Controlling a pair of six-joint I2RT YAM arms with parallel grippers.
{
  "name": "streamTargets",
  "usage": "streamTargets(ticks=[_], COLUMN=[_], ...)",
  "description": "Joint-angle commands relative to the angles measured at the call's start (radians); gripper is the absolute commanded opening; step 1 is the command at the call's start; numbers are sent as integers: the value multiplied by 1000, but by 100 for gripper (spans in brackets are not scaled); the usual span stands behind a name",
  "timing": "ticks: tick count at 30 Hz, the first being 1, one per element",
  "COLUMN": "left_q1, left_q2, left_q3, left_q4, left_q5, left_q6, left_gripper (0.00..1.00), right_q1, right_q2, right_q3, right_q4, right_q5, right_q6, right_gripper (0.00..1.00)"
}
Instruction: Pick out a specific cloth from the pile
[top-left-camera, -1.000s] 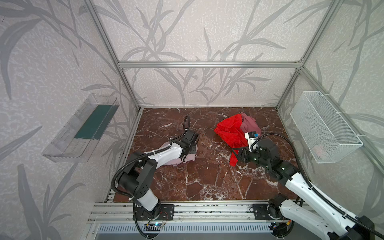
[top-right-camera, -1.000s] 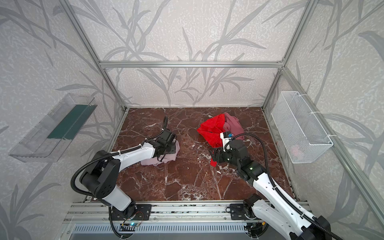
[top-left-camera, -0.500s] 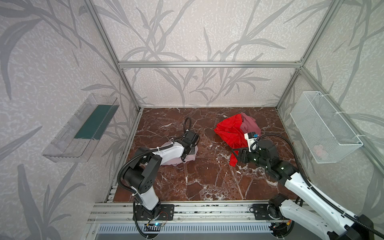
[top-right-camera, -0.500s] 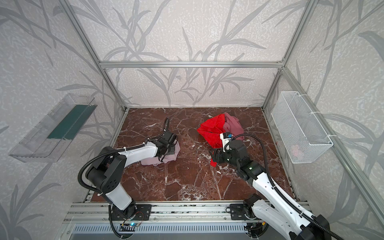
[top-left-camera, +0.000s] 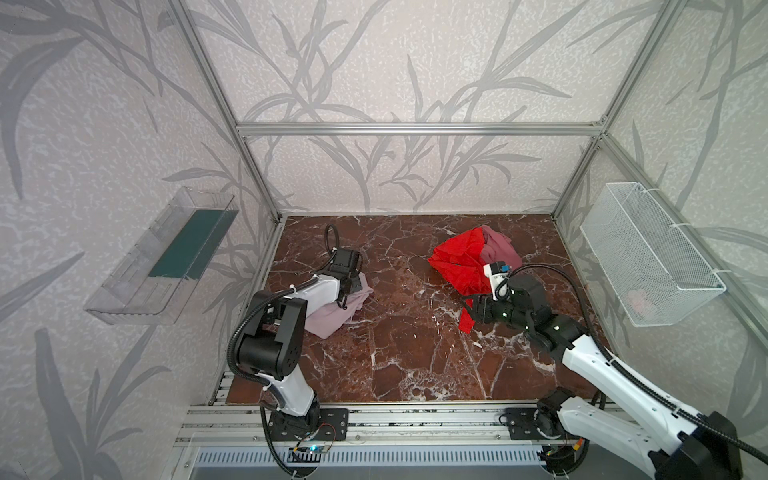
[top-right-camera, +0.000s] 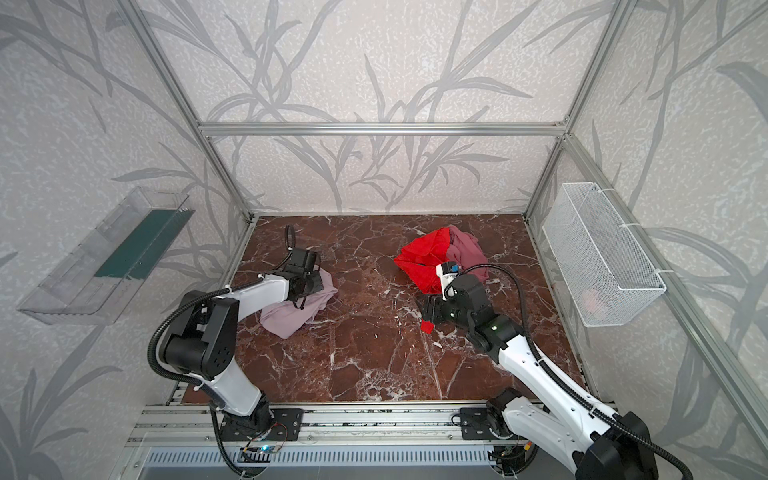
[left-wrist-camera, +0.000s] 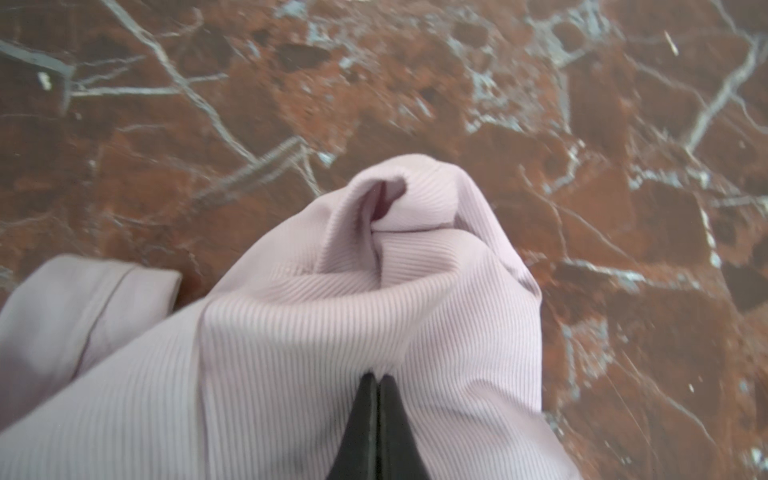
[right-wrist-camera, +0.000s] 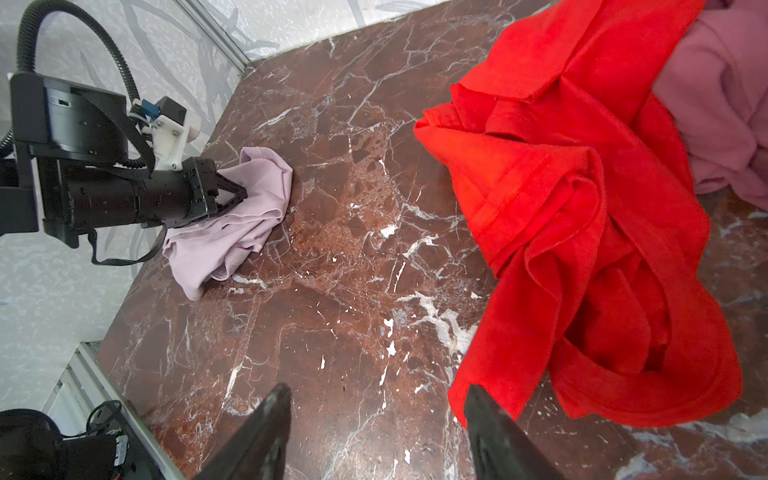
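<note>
The cloth (top-left-camera: 332, 318) (top-right-camera: 291, 318), pale lilac-pink and ribbed, lies crumpled at the left of the marble floor, apart from the pile. My left gripper (left-wrist-camera: 377, 376) (top-left-camera: 354, 287) (right-wrist-camera: 245, 193) is shut on a fold of the cloth (left-wrist-camera: 332, 299) (right-wrist-camera: 232, 224). The pile at the back right shows a bright red cloth (top-left-camera: 457, 262) (right-wrist-camera: 582, 208) and a dusty-rose mauve cloth (top-left-camera: 500, 249) (right-wrist-camera: 727, 124). My right gripper (right-wrist-camera: 376, 390) (top-left-camera: 471, 309) (top-right-camera: 424, 309) stands open well above the floor, one finger over the red cloth's corner, holding nothing.
A white wire basket (top-left-camera: 648, 257) hangs on the right wall with something pink inside. A clear plastic shelf (top-left-camera: 166, 257) hangs on the left wall. Aluminium frame posts stand at the floor's corners, and bare marble floor (top-left-camera: 407, 332) lies between the two arms.
My left gripper has closed on the lilac cloth, and that arm's elbow has swung forward. The right arm has hardly moved.
</note>
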Motion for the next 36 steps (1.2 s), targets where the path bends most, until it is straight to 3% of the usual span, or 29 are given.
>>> streamTargets(ticks=[1,7,10,15,19,26,32,36], left_q1=[60,89,82,75,75,84,108,174], left_q2=[32,-48,-141,-301,-349,-263,-123,-37], left_q3=[51,58,2,-110,-172,-208,-111,-28], left_q4=[30,12,-12,-73,-75,8,-3,17], left_q5=[48,96,147,151,132,113,68,77], left_q6=[-13,27,32,29,19,-8,-28,-18], left_gripper=[0,0,0,0,0,0,0,0], right_q1=[-5,-3,-3,-4,-3,-3,-4,-5], right_q2=[24,57,53,59,75,112,131,159], right_q3=[53,76,63,37,27,56,92,117], right_q4=[-17,-11,11,48,78,86,61,50], right_q5=[12,-7,-19,-41,-60,-82,-70,-60], right_q6=[-20,-14,-1,18,31,30,19,11], right_gripper=[66,65,65,65,65,65,65,65])
